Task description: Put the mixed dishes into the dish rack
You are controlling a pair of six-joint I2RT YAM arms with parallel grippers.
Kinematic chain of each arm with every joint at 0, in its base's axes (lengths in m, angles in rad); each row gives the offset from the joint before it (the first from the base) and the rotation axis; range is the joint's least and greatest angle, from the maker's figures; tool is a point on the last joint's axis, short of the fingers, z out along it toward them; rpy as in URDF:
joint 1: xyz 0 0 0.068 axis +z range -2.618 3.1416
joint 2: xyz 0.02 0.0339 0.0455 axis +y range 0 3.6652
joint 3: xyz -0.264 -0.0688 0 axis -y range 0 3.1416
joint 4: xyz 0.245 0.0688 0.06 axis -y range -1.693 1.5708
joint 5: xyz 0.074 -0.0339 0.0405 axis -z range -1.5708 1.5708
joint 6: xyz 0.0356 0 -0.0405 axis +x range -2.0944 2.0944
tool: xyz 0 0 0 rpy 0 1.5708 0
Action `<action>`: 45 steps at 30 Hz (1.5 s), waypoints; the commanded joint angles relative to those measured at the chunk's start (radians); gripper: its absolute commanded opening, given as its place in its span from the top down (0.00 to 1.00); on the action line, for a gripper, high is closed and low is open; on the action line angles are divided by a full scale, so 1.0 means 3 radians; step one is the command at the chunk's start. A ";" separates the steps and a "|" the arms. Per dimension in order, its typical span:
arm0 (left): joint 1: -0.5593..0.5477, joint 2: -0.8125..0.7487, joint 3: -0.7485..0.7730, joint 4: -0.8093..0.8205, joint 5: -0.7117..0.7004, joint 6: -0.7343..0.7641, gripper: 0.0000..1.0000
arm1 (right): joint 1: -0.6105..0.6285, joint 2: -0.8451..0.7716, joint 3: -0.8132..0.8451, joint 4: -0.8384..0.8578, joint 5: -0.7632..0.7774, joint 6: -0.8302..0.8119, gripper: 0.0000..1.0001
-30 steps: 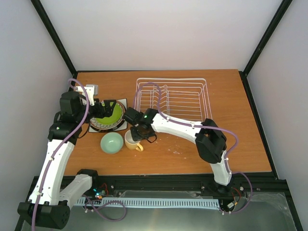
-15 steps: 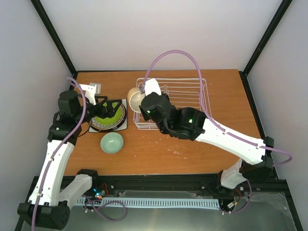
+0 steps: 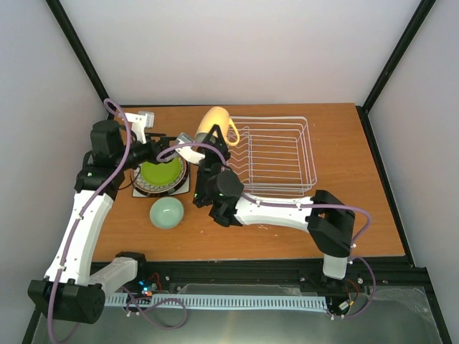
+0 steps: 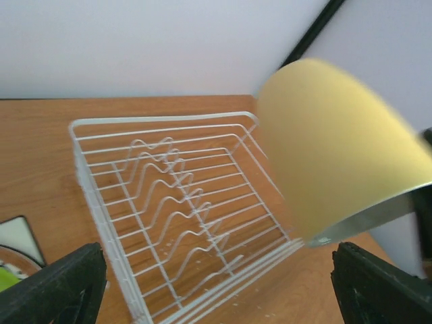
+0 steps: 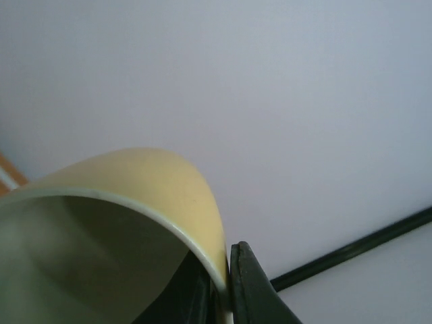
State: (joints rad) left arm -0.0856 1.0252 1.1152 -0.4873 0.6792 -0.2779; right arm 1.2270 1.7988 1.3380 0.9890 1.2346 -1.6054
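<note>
My right gripper (image 3: 203, 140) is shut on the rim of the pale yellow mug (image 3: 215, 122), one finger inside and one outside (image 5: 244, 287). It holds the mug tilted in the air by the far-left corner of the white wire dish rack (image 3: 272, 154). The mug fills the lower left of the right wrist view (image 5: 121, 196) and shows blurred in the left wrist view (image 4: 334, 145). My left gripper (image 3: 159, 152) is open and empty over the plate stack. The lime-green plate (image 3: 159, 172) lies on top of the stack, with the petal-patterned rim (image 3: 147, 190) and white square plate (image 3: 183, 188) under it. The pale mint bowl (image 3: 166, 212) sits in front.
The rack holds no dishes, and its wavy dividers (image 4: 182, 202) show in the left wrist view. The stack's edge (image 4: 17, 236) sits at that view's lower left. Black frame posts stand at the table's back corners.
The right arm lifted the yellow mug off the table beside the bowl, then carried it up and back by the rack's left end. The left gripper shifted slightly back over the plates.
</note>
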 commanded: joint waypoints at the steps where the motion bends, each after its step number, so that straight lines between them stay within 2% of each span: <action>1: -0.0085 -0.0070 0.0110 -0.0125 -0.0480 0.0200 0.09 | -0.0036 0.0001 0.0311 0.2292 -0.0074 -0.1914 0.97; 5: -0.0159 -0.0181 -0.0013 -0.0175 -0.1057 0.0366 0.08 | -0.0041 -0.0158 0.0208 0.2292 -0.0211 -0.1811 0.97; 9: -0.0159 -0.0180 0.0076 -0.0203 -0.1415 0.0309 0.06 | -0.0059 -0.0274 -0.0310 0.2294 -0.0596 -0.2089 0.97; 11: -0.0161 -0.0170 0.0159 -0.0163 -0.1431 0.0220 0.06 | -0.0092 -0.0276 -0.0581 0.2307 -0.0741 -0.2237 0.97; 13: -0.0159 -0.0115 0.0176 -0.0068 -0.1160 0.0204 0.05 | -0.0102 -0.0321 -0.0346 0.2300 -0.0424 -0.1806 0.97; 15: -0.0159 -0.0027 0.0037 0.0130 -0.0582 0.0199 0.05 | -0.0118 -0.0577 -0.0064 0.2040 -0.0086 -0.0956 0.97; 16: -0.0159 0.0021 -0.0084 0.0316 -0.0274 0.0134 0.05 | -0.0115 -0.0815 -0.0110 0.1581 0.0003 -0.0257 0.97; 17: -0.0159 0.0052 -0.0243 0.0563 0.0033 0.0003 0.06 | -0.0121 -0.1114 -0.0192 0.0806 0.0049 0.0682 0.97; 18: -0.0159 0.0084 -0.0395 0.0816 0.0420 -0.0173 0.06 | -0.0121 -0.1458 -0.0277 -0.0326 -0.0030 0.1842 0.97; 19: -0.0159 0.0107 -0.0538 0.1158 0.0647 -0.0347 0.07 | -0.0203 -0.1821 -0.0221 -0.1820 -0.0324 0.3315 0.97; 20: -0.0164 0.0123 -0.0648 0.1401 0.0795 -0.0526 0.08 | -0.0488 -0.2101 -0.0021 -0.3101 -0.0779 0.4787 0.97; 21: -0.0169 0.0135 -0.0708 0.1576 0.0882 -0.0675 0.08 | -0.0840 -0.2330 -0.0084 -0.3663 -0.1338 0.5964 0.97; 22: -0.0175 0.0134 -0.0753 0.1703 0.0926 -0.0740 0.08 | -0.1072 -0.2562 -0.0306 -0.3689 -0.1716 0.6267 0.97; 25: -0.0189 0.0107 -0.0852 0.2177 0.1095 -0.0964 0.06 | -0.1702 -0.3031 -0.0695 -0.3743 -0.2729 0.6985 0.97; 27: -0.0203 0.0130 -0.0957 0.2689 0.1290 -0.1289 0.05 | -0.2165 -0.3150 -0.0958 -0.3578 -0.3610 0.7473 0.97; 28: -0.0220 0.0162 -0.1018 0.3045 0.1399 -0.1523 0.05 | -0.2368 -0.3159 -0.1092 -0.3392 -0.4262 0.7724 0.97; 29: -0.0255 0.0199 -0.1098 0.3420 0.1480 -0.1774 0.05 | -0.2539 -0.3138 -0.1256 -0.3147 -0.4524 0.8009 0.97; 30: -0.0298 0.0248 -0.1170 0.3803 0.1542 -0.2009 0.05 | -0.2654 -0.3091 -0.1434 -0.2789 -0.5005 0.8297 0.97; 31: -0.0366 0.0293 -0.1226 0.4150 0.1561 -0.2223 0.05 | -0.2715 -0.3016 -0.1627 -0.2212 -0.5288 0.8577 0.97; 33: -0.0530 0.0400 -0.1275 0.4701 0.1563 -0.2510 0.05 | -0.2770 -0.2718 -0.1850 -0.1430 -0.5720 0.9066 0.97; 35: -0.0732 0.0495 -0.1236 0.4939 0.1582 -0.2584 0.05 | -0.2772 -0.2352 -0.1958 -0.0613 -0.6019 0.9573 0.97; 38: -0.0902 0.0563 -0.1204 0.4955 0.1507 -0.2483 0.05 | -0.2766 -0.1834 -0.2007 0.0557 -0.6179 1.0309 0.97; 41: -0.0967 0.0615 -0.1215 0.4894 0.1390 -0.2373 0.05 | -0.2757 -0.1449 -0.1975 0.1156 -0.6158 1.0776 0.97; 45: -0.1058 0.0627 -0.1237 0.4497 0.1125 -0.2001 0.05 | -0.2747 -0.1292 -0.1996 0.1464 -0.6080 1.0991 0.97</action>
State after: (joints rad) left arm -0.3744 1.2053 0.7380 0.8833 1.0859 -0.9653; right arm 0.4072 1.4288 0.6914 0.9894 -0.5457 1.4921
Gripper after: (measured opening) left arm 0.946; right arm 0.070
